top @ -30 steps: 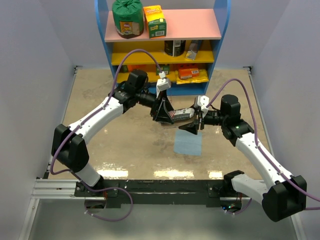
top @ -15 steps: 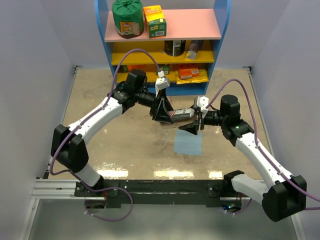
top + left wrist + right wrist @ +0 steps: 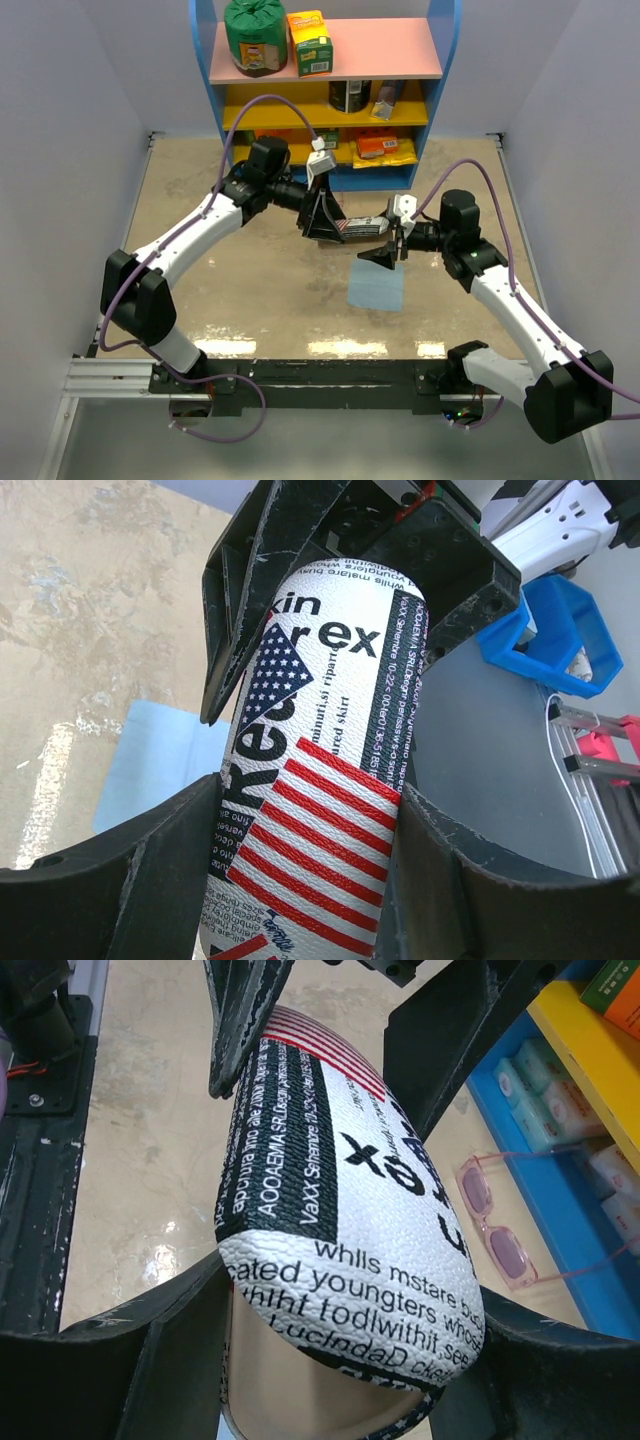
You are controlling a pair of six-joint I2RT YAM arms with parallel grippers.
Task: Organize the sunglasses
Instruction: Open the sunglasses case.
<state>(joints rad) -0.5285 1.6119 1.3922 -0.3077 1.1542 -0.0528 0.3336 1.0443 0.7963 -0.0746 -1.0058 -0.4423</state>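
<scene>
White flag-print pouch [image 3: 360,228] — each end pinched by left fingers [image 3: 130,880], right fingers [image 3: 150,1360]; sunglasses [image 3: 510,1258] apart.

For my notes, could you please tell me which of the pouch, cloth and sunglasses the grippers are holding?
The flag-print pouch, clamped between the left gripper and right gripper; the blue cloth and sunglasses lie on the table.

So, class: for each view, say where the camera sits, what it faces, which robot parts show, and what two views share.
Top external: high behind the bases, looking down; both arms show, left gripper and right gripper meeting.
Left wrist: faces the pouch between its own fingers.
Right wrist: own fingers round the same pouch, sunglasses beyond.
Shared: both wrist views show the pouch.
</scene>
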